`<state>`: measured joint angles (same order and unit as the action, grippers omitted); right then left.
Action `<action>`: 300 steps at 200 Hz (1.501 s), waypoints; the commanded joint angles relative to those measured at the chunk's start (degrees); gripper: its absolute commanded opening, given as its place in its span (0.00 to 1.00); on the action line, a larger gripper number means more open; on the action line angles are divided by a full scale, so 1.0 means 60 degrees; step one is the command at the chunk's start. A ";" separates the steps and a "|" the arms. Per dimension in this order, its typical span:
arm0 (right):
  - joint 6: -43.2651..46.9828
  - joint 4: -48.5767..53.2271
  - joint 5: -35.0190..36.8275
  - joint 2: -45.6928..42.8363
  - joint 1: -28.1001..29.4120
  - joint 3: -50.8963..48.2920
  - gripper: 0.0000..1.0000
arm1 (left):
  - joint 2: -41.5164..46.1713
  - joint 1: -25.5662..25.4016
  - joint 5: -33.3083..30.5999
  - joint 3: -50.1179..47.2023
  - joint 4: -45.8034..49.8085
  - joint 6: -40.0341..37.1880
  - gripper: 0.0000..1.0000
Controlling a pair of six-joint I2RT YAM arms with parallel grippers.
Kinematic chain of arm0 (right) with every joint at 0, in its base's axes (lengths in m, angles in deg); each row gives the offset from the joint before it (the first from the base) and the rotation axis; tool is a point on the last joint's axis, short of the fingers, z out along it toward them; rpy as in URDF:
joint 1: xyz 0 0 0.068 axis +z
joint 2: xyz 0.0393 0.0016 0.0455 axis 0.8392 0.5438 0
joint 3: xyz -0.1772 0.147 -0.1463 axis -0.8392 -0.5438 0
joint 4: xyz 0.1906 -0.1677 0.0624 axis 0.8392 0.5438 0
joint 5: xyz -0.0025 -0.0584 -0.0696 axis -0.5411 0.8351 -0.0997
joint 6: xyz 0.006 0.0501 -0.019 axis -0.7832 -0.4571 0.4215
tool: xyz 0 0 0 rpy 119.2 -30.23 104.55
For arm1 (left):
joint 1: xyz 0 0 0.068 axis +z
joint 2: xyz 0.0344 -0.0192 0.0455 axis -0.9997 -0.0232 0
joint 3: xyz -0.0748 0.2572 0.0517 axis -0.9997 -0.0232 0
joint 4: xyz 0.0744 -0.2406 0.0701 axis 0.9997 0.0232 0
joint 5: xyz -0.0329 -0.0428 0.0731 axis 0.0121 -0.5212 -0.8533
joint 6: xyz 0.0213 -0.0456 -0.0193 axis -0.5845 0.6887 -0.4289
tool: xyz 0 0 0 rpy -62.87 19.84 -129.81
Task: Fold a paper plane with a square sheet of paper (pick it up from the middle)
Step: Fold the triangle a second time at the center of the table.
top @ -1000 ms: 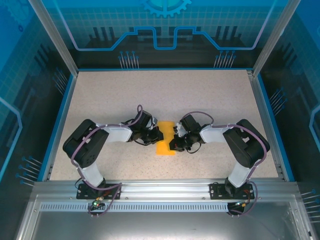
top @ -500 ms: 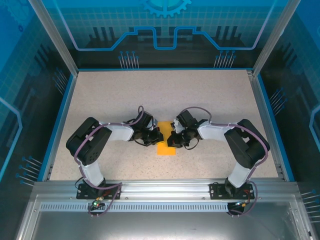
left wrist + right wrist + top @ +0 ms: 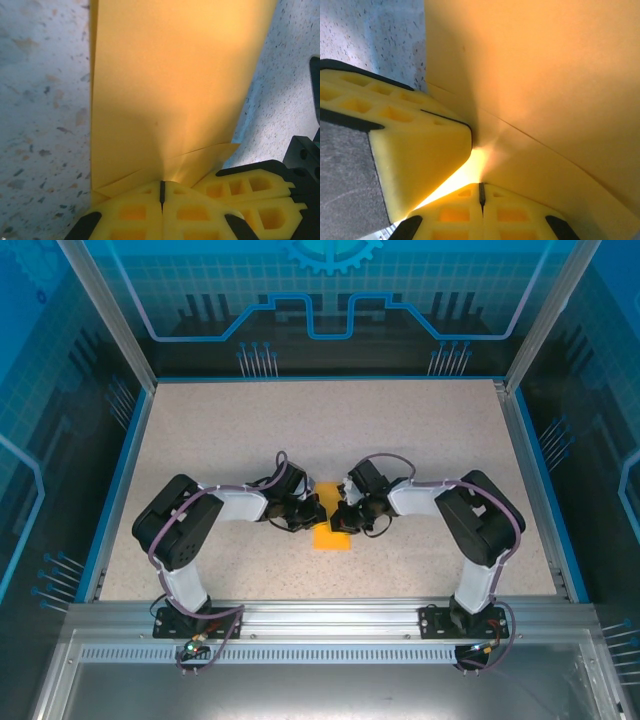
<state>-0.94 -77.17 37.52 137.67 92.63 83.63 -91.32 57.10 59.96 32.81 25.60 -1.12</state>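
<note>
Beneath left gripper (image 3: 161, 194) and right gripper (image 3: 481, 192), both clamped on folded paper (image 3: 170, 90): speckled tabletop (image 3: 250, 430); blue-panelled enclosure (image 3: 330, 290) beyond.

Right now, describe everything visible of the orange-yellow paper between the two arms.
The orange-yellow sheet of thin paper is plain, matte and already folded into a narrow strip of overlapping layers; the left wrist view shows a slanted layer edge near its end. It sits mid-way across the speckled table, running away from the arm bases. The left claw and right claw are shut on it from opposite sides, seemingly pinching its edges. Whether it is lifted off the surface is unclear.
</note>
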 commanded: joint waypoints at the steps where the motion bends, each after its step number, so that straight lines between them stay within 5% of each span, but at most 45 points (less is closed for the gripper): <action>1: 0.0002 0.0774 0.0243 -0.0027 -0.0033 -0.0594 0.05 | -0.0291 -0.0002 -0.0527 0.0047 0.0639 -0.0070 0.05; 204: 0.0280 0.0824 -0.0044 -0.1858 -0.0427 -0.2820 0.09 | -0.0481 0.0055 -0.0661 -0.0057 0.0736 0.0084 0.04; 300: 0.0627 0.1621 0.0108 -0.2477 -0.0587 -0.2638 0.10 | -0.0419 0.0048 -0.0624 0.0059 0.0795 0.0023 0.04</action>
<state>1.95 -74.55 36.64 123.92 90.38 68.57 -91.54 57.10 60.02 33.07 25.95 -0.73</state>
